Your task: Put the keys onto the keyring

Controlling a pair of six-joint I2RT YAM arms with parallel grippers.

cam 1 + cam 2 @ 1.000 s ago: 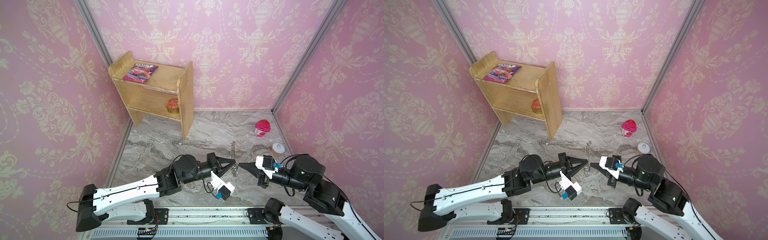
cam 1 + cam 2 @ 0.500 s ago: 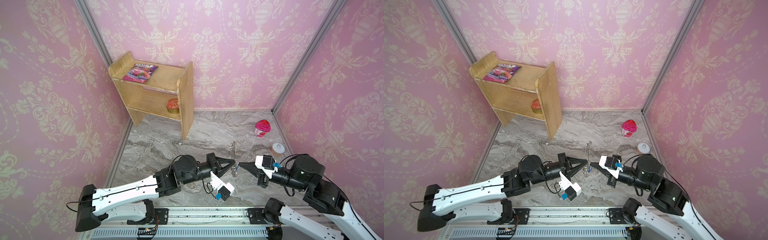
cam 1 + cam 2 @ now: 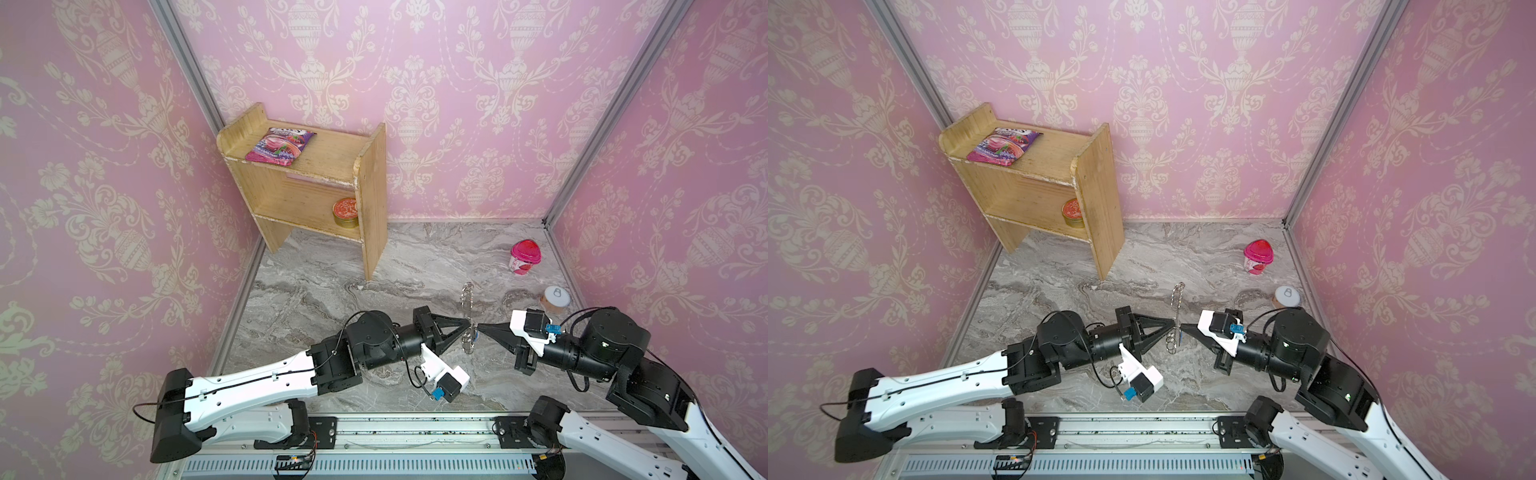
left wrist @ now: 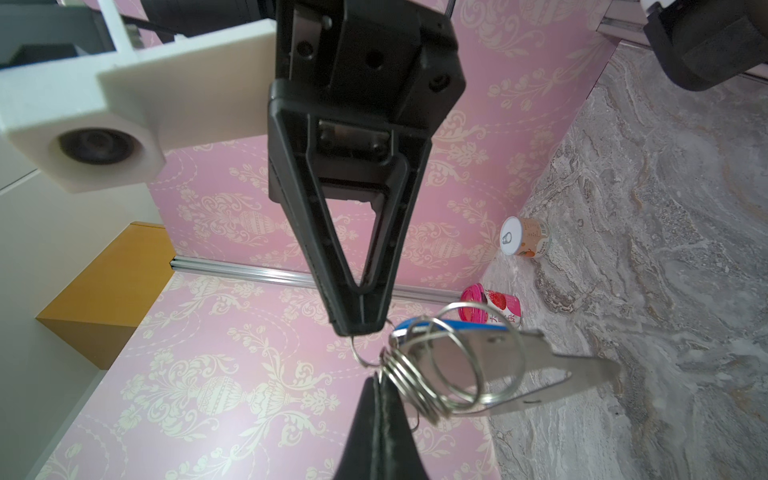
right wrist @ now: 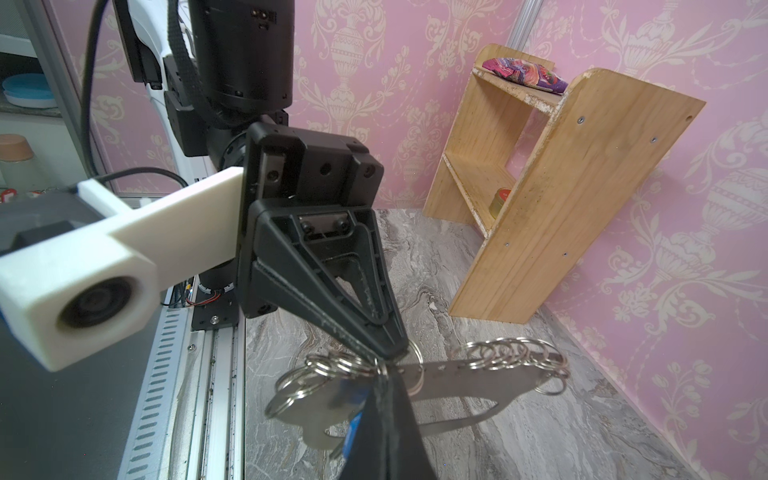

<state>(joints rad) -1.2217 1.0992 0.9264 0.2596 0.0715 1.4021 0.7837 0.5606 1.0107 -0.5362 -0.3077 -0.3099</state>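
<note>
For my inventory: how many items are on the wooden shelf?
2: a purple pouch on the top board of the wooden shelf; a red-lidded tin on its lower board. Its side panel may hide more.

Robot lab test booth, pink wallpapered panels (image 3: pixel 457 104), aluminium frame posts (image 3: pixel 187 70), marble-print tabletop (image 3: pixel 415 257), mounting rail (image 3: pixel 395 432)

The left arm (image 3: pixel 249 384) lies low and stretches out long behind the left jaws. Those jaws are pressed tight into one thin tip. The right arm (image 3: pixel 609 347) bends up behind the right jaws, which are pinched tight too. The two tips point at each other, almost nose to nose. The left wrist camera (image 3: pixel 451 380) sits beside its jaws. The right wrist camera (image 3: pixel 532 328) sits on top of its jaws.
</note>
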